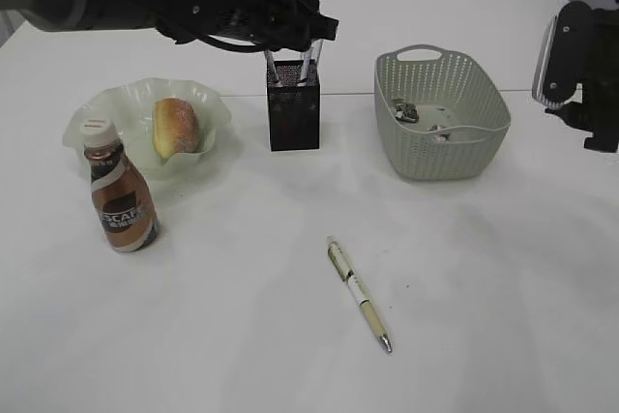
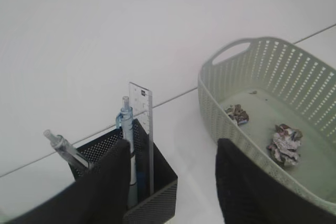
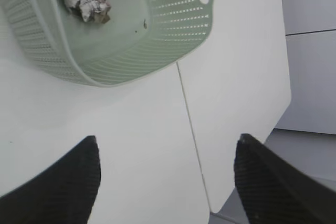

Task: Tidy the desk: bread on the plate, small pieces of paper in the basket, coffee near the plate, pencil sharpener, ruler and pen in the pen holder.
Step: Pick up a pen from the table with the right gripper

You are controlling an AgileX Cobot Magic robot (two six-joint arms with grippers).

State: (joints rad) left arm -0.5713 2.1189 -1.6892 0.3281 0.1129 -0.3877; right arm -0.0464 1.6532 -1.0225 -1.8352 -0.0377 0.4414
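The one thing not yet put away is the cream and white pen with a silver tip (image 1: 359,293), lying flat on the white table (image 1: 503,316), well apart from everything else. Its long body runs from about 11 o'clock to 5 o'clock, and the silver tip points toward 5 o'clock. The left gripper (image 1: 288,50) hangs over the black mesh pen holder (image 1: 293,103), so the pen lies toward 5 o'clock from its fingers. The fingers (image 2: 107,182) are about half open and hold nothing. A clear ruler (image 2: 142,129) and a light blue pen (image 2: 126,135) stand up in the holder. The right gripper (image 3: 168,182) is up at the table's right edge, near the pale green plastic basket (image 1: 484,142), open wide and empty. I think the left arm is a bit nearer the pen, and either arm must come down and turn to pinch across it.
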